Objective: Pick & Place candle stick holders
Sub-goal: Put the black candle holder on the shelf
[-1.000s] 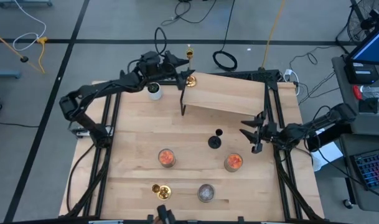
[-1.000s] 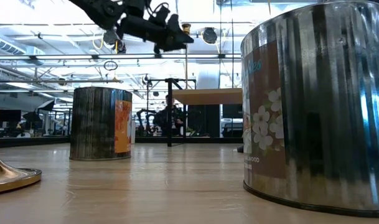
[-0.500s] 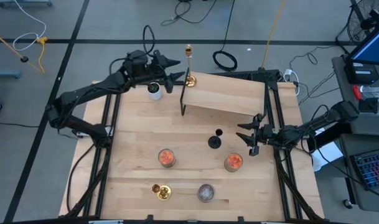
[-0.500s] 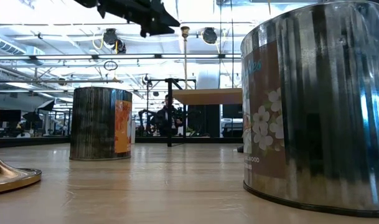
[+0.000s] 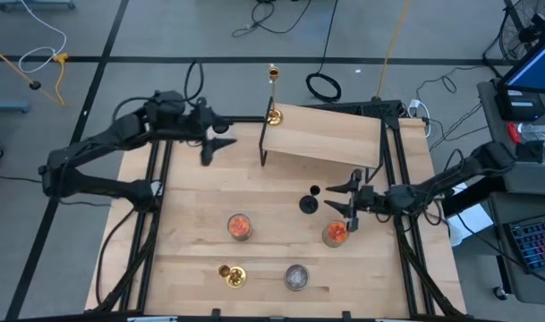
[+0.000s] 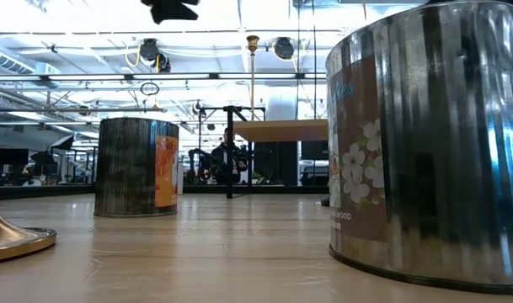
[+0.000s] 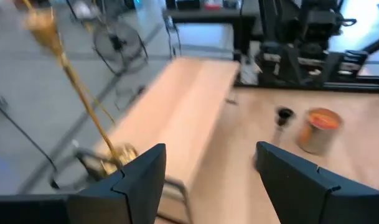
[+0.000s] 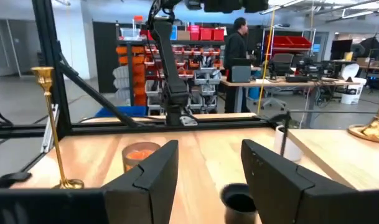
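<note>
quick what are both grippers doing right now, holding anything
Left gripper: open, empty, above the table's back left, clear of the gold holder on the raised shelf.
Right gripper: open, empty, beside the orange-red jar.

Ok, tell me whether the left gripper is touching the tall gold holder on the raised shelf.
Apart. In the high view the left gripper sits open over the table, with bare wood between it and the tall gold holder standing on the raised shelf.

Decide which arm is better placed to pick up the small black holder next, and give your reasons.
Right. The right gripper, jaws open, hangs just beside the black holder and an orange jar. The left gripper, also open, is far off near the raised shelf holding a gold holder.
</note>
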